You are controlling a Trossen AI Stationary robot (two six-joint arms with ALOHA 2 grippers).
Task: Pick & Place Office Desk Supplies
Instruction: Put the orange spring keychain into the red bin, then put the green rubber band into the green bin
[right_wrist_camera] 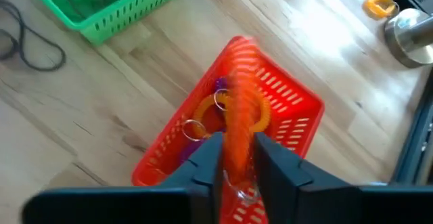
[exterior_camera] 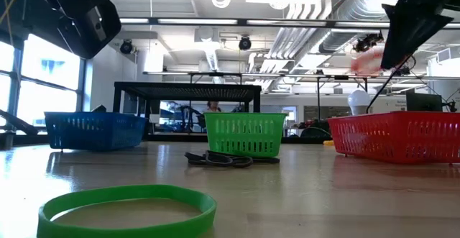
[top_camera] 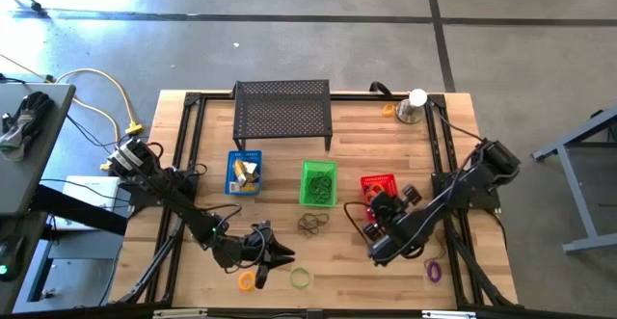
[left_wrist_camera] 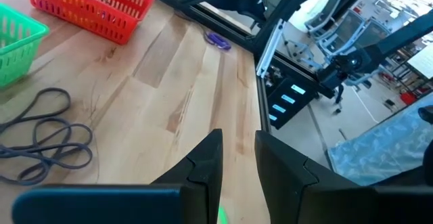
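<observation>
My right gripper [top_camera: 384, 203] hangs over the red basket [top_camera: 378, 182], opening to let go of an orange loop [right_wrist_camera: 238, 109] that looks blurred. Orange and purple pieces [right_wrist_camera: 218, 105] lie in that basket. My left gripper [top_camera: 284, 253] stands partly open and raised near the table's front edge; nothing is between its fingers [left_wrist_camera: 203, 166]. An orange loop [top_camera: 248, 280] and a green loop [top_camera: 302, 278] lie flat beside it. Dark loops [top_camera: 312, 224] lie tangled in front of the green basket [top_camera: 319, 182]. A purple loop [top_camera: 434, 269] lies at the near right. My right gripper has the orange loop's band [right_wrist_camera: 237, 149] between its two fingers, which slant down from the table's near side. The loop is lifted clear above the red basket's inside. It is blurred, so how much of it the fingers have cannot be told.
The blue basket [top_camera: 244, 172] with yellow blocks stands left of the green one. A black mesh rack [top_camera: 282, 112] stands at the back. A silver cup with a white ball [top_camera: 415, 107] is at the far right, a small orange piece [top_camera: 388, 110] beside it.
</observation>
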